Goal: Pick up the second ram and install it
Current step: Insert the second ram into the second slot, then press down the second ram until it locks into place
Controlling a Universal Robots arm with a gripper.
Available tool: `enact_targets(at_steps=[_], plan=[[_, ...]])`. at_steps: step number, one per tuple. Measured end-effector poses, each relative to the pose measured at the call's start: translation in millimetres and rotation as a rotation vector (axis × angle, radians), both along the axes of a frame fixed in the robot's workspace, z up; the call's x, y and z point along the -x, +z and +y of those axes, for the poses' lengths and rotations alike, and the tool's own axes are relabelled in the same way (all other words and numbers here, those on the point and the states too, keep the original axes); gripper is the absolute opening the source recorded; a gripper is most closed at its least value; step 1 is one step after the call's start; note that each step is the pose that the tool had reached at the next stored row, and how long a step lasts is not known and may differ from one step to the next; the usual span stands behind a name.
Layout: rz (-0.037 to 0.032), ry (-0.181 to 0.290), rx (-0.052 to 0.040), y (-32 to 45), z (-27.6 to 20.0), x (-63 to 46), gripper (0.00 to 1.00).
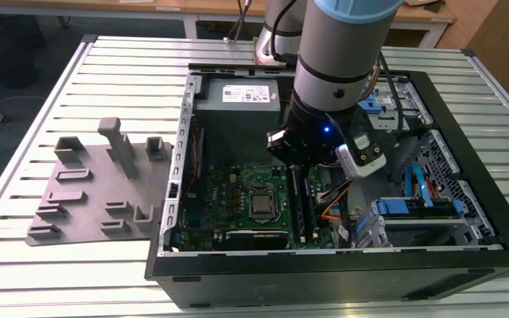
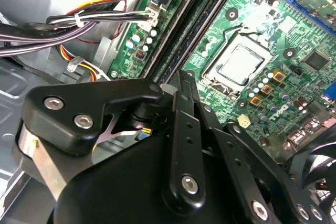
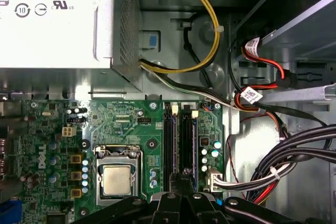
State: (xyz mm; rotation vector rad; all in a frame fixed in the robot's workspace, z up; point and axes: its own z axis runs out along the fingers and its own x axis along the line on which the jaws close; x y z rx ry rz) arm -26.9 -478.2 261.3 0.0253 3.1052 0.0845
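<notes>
First wrist view: your pincer [image 3: 181, 182] over the memory slots [image 3: 178, 140] on the motherboard [image 3: 126, 129]; its grip, cannot tell. Keep it square, press evenly.

The second ram, a thin flat rectangular memory stick [image 3: 187, 145], is seen edge-on as a narrow dark strip. It stands on its long edge in line with the long black slots of the green motherboard [image 3: 131, 129], near the board's edge on the exterior view's right, directly under the gripper [image 3: 181, 184]. Whether it is fully seated cannot be told.
</notes>
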Motion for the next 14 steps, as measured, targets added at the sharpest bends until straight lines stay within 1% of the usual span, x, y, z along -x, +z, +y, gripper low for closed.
enact_targets(at_steps=[10,12,14], plan=[[0.0001,0.000,0.0008,-0.1,0.1,0.0,0.07],[0.0000,0.000,0.0005,-1.5,0.1,0.0,0.07],[0.0000,0.000,-0.0008,-4.6,0.0,0.1,0.07]])
